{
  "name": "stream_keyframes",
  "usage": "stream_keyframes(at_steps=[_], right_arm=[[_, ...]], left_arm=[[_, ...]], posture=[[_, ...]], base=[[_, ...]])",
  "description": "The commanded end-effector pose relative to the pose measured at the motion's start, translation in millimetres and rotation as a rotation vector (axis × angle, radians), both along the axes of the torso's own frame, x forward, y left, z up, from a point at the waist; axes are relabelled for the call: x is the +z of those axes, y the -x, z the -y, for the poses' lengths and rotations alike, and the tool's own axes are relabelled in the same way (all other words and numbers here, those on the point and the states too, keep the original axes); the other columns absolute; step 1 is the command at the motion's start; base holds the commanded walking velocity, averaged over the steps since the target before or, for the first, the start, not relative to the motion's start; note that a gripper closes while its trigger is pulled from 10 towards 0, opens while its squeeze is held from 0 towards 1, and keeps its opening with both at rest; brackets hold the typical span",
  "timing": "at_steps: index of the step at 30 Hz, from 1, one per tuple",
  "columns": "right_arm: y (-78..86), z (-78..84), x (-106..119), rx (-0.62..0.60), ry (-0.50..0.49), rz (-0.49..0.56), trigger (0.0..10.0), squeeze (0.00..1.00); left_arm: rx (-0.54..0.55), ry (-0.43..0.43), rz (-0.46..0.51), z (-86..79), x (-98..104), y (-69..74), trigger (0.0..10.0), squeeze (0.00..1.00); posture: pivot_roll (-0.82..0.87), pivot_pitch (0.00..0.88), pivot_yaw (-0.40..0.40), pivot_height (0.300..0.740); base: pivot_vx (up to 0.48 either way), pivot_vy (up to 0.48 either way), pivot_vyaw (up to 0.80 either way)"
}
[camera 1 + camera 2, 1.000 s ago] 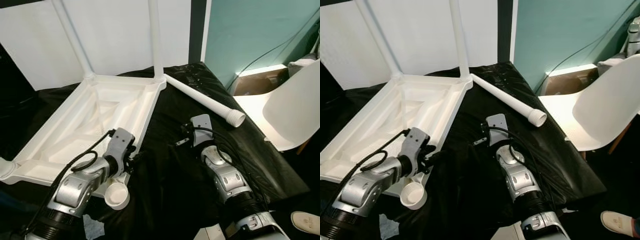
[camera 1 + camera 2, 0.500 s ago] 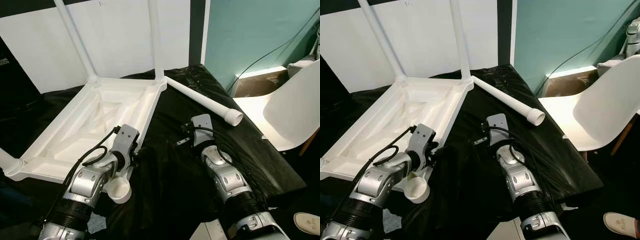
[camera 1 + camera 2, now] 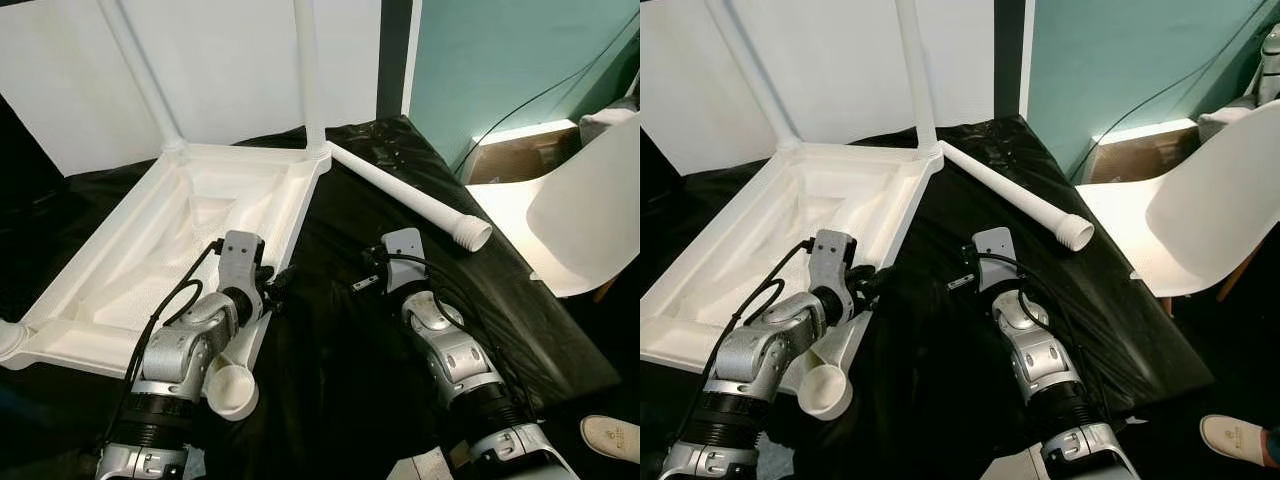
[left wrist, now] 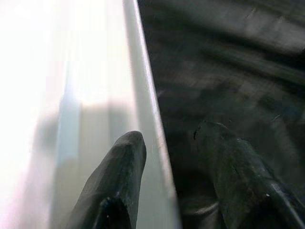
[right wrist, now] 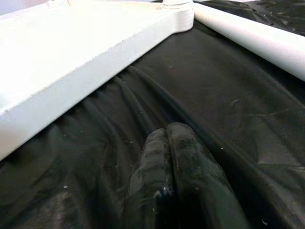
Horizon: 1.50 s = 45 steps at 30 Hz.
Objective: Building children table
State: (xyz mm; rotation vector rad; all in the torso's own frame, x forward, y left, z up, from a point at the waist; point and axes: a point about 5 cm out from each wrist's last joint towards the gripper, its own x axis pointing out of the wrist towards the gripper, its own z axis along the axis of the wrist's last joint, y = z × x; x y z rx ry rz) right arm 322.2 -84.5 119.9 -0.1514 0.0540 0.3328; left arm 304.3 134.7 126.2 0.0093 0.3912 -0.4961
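An upside-down white table top (image 3: 292, 212) lies on black cloth. Two white legs stand upright in its far corners (image 3: 308, 80) (image 3: 142, 78). A third leg (image 3: 412, 196) lies loose on the cloth to the right, flared end toward the chair. The table top's empty cup-shaped leg socket sticks out at the near right corner under my left forearm. My left gripper (image 4: 169, 138) is open, its fingers (image 4: 119, 176) straddling the table top's right rim (image 4: 143, 95). My right gripper (image 5: 167, 143) is shut and rests empty on the cloth, just right of the table top (image 5: 86, 62).
A white chair (image 3: 590, 210) stands at the right beyond the cloth's edge, with a brown cardboard box (image 3: 520, 155) behind it. A light slipper (image 3: 612, 437) lies on the floor at the lower right. White wall panels close the far side.
My left gripper has slid farther along the table top's right rim, away from me, and its forearm now lies closer to the rim. The right arm has stayed put.
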Motion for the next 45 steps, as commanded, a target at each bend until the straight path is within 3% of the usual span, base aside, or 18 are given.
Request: stream_keyframes(at_steps=[1, 7, 8, 10, 11, 12, 17, 21, 27, 28, 29, 30, 32, 33, 38, 42, 43, 45], right_arm=[[-0.3, -2.3, 0, 0.007, -0.002, -0.001, 10.0, 0.0], [-0.1, -1.7, 0, 0.003, -0.002, -0.002, 10.0, 0.0], [0.0, -1.7, 0, 0.003, -0.002, -0.002, 10.0, 0.0], [0.0, -1.7, 0, 0.003, -0.002, -0.002, 10.0, 0.0], [0.0, -1.8, 0, 0.003, -0.002, -0.002, 10.0, 0.0], [-0.1, -1.9, 0, 0.002, -0.002, -0.002, 10.0, 0.0], [-0.1, -2.2, 0, 0.002, -0.002, 0.0, 10.0, 0.0], [-0.2, -1.9, 0, 0.001, -0.002, 0.002, 10.0, 0.0], [-0.6, -1.0, 0, 0.0, 0.0, 0.003, 10.0, 0.0], [-0.5, -1.0, 0, -0.001, 0.0, 0.003, 10.0, 0.0], [-0.5, -1.0, 0, -0.001, 0.0, 0.003, 10.0, 0.0], [-0.4, -1.0, 0, -0.001, 0.0, 0.002, 10.0, 0.0], [-0.3, -1.1, 0, -0.001, 0.0, 0.002, 10.0, 0.0], [-0.3, -1.3, 0, -0.001, 0.0, 0.002, 10.0, 0.0], [-0.2, -2.0, 0, 0.001, -0.002, 0.001, 10.0, 0.0], [-0.4, -3.0, 0, 0.003, -0.003, 0.0, 10.0, 0.0], [-0.4, -3.0, -1, 0.003, -0.003, -0.001, 10.0, 0.0], [-0.3, -2.9, -1, 0.003, -0.003, -0.002, 10.0, 0.0]], left_arm=[[-0.028, -0.042, -0.06, -1.3, -13, 5.1, 10.0, 0.0], [-0.059, -0.157, -0.119, 3.4, -27, 10.6, 10.0, 0.0], [-0.065, -0.174, -0.133, 4.9, -29, 11.7, 9.2, 0.0], [-0.07, -0.181, -0.143, 6.0, -31, 12.5, 9.2, 0.0], [-0.073, -0.181, -0.151, 7.5, -33, 13.3, 6.4, 0.0], [-0.073, -0.172, -0.16, 10.0, -35, 14.3, 0.0, 0.0], [-0.015, -0.114, -0.186, 18.3, -38, 12.3, 0.0, 0.0], [0.084, 0.008, -0.192, 28.2, -33, 3.4, 0.0, 0.0], [0.079, 0.064, -0.176, 37.3, -29, 0.9, 0.0, 0.0], [0.044, 0.068, -0.168, 41.2, -28, 2.5, 1.6, 0.0], [0.044, 0.068, -0.168, 41.2, -28, 2.5, 1.6, 0.0], [0.016, 0.074, -0.157, 43.7, -26, 4.3, 10.0, 0.0], [-0.008, 0.078, -0.14, 45.9, -24, 5.6, 10.0, 0.0], [-0.031, 0.09, -0.123, 47.1, -23, 7.2, 10.0, 1.0], [-0.046, 0.098, -0.092, 47.0, -20, 8.1, 10.0, 1.0], [-0.187, 0.21, -0.018, 53.4, 0, 14.3, 10.0, 0.93], [-0.256, 0.268, 0.0, 56.0, 9, 19.8, 10.0, 0.0], [-0.395, 0.356, 0.041, 58.3, 25, 32.0, 10.0, 0.0]], posture=[[-0.01, 0.0, 0.072, 0.74], [-0.01, 0.0, 0.075, 0.74], [-0.01, 0.0, 0.075, 0.74], [-0.01, 0.0, 0.075, 0.74], [-0.01, 0.0, 0.076, 0.74], [-0.01, 0.0, 0.076, 0.74], [-0.01, 0.0, 0.081, 0.74], [-0.02, 0.0, 0.082, 0.74], [-0.02, 0.0, 0.082, 0.74], [-0.02, 0.0, 0.081, 0.74], [-0.02, 0.0, 0.081, 0.74], [-0.02, 0.0, 0.081, 0.74], [-0.02, 0.0, 0.081, 0.74], [-0.02, 0.0, 0.081, 0.74], [-0.02, 0.0, 0.081, 0.74], [-0.02, 0.0, 0.081, 0.74], [-0.01, 0.0, 0.078, 0.74], [-0.01, 0.0, 0.077, 0.74]], base=[[0.0, 0.0, 0.0], [0.0, 0.0, 0.0], [0.0, 0.0, 0.0], [0.0, 0.0, 0.0], [0.0, 0.0, 0.0], [0.0, 0.0, 0.0], [0.0, 0.0, 0.0], [0.0, 0.0, 0.0], [0.0, 0.0, 0.0], [0.0, 0.0, 0.0], [0.0, 0.0, 0.0], [0.0, 0.0, 0.0], [0.0, 0.0, 0.0], [0.0, 0.0, 0.0], [0.0, 0.0, 0.0], [0.0, 0.0, 0.0], [0.0, 0.0, 0.0], [0.0, 0.0, 0.0]])
